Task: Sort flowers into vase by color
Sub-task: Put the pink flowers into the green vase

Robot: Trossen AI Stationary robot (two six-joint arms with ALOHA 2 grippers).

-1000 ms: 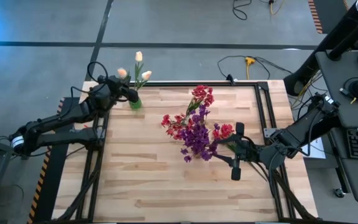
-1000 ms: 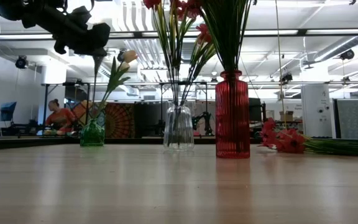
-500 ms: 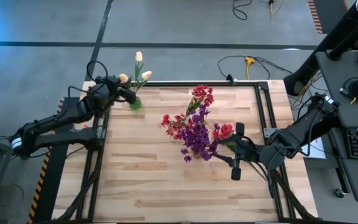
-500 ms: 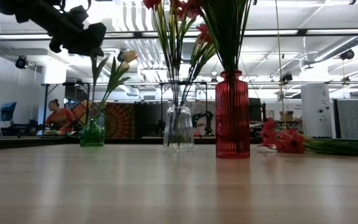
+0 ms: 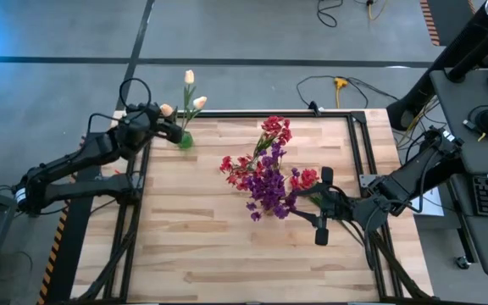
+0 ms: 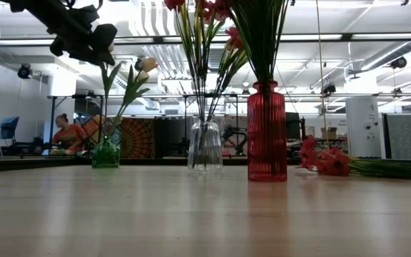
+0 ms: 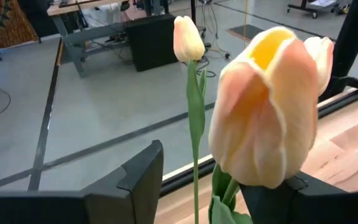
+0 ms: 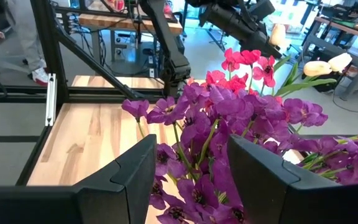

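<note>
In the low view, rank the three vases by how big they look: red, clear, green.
1. red vase, tallest and widest.
2. clear vase, shorter.
3. green vase, smallest.
The green vase seems to stand farther from the camera, so part of its smallness may come from distance.

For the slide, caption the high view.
Left claw at the cream tulips in the green vase; right claw waits by purple flowers.
</note>
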